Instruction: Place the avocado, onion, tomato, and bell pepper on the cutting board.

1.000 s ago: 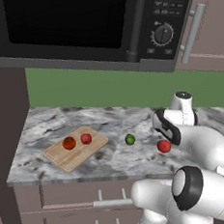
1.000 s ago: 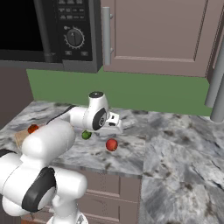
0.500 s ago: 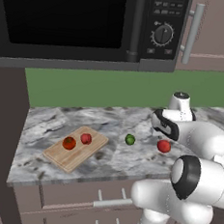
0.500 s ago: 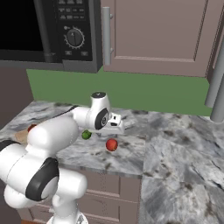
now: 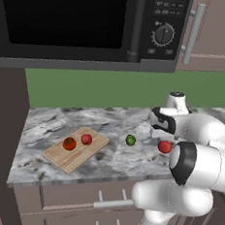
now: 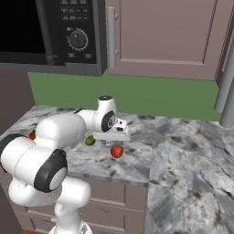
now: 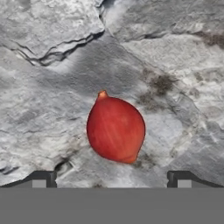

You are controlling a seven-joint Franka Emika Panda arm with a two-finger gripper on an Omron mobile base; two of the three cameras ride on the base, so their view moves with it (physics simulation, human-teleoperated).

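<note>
The red onion (image 7: 116,130) lies on the marble counter with its pointed tip up in the hand view; it also shows as the red onion (image 5: 164,146) (image 6: 117,151) in both base views. My gripper (image 7: 111,180) (image 5: 162,137) (image 6: 116,140) hangs just above it, open, one fingertip on each side and nothing between them. The green avocado (image 5: 130,140) (image 6: 90,140) rests on the counter left of the onion. On the wooden cutting board (image 5: 56,155) sit an orange-red vegetable (image 5: 69,143) and a red one (image 5: 86,139); which is the tomato and which the bell pepper I cannot tell.
A black microwave (image 5: 93,25) hangs over the counter, with a cabinet door (image 6: 160,32) and its handle to the right. The counter's front edge (image 5: 93,178) runs just below the board. Open marble lies between board and avocado.
The arm's elbow has moved up in the base views. The hand stays above the onion, still open; the vegetables have not moved.
</note>
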